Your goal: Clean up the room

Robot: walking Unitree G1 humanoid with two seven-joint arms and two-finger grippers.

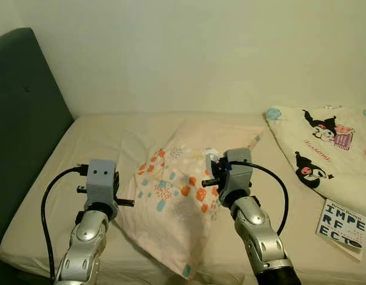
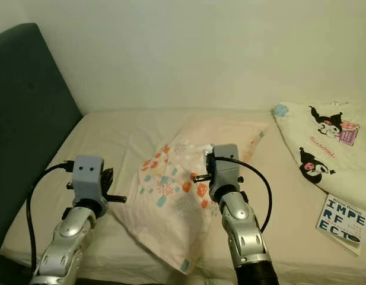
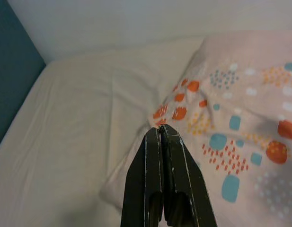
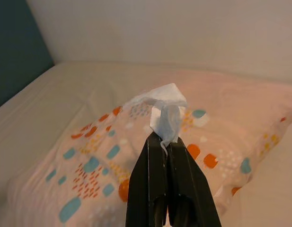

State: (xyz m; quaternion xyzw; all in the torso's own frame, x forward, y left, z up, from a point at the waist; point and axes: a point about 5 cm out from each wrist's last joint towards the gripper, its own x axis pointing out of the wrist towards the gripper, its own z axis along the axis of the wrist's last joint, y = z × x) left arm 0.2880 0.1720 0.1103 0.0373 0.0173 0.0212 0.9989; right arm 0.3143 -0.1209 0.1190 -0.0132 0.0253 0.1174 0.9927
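Observation:
A crumpled white tissue (image 4: 167,106) is pinched in the tips of my right gripper (image 4: 165,138), which is shut on it and holds it high above a pink pillow (image 1: 183,196) with orange and blue spots. From the head camera the tissue (image 1: 211,155) peeks out past the right wrist (image 1: 233,175). My left gripper (image 3: 160,128) is shut with nothing in it, hovering over the pillow's left edge; its wrist (image 1: 102,184) is over the beige sheet (image 1: 105,142).
A dark green headboard (image 1: 22,113) runs along the left side of the bed. At the right lie a cream blanket with cartoon figures (image 1: 325,142) and a book (image 1: 344,228). A pale wall stands behind the bed.

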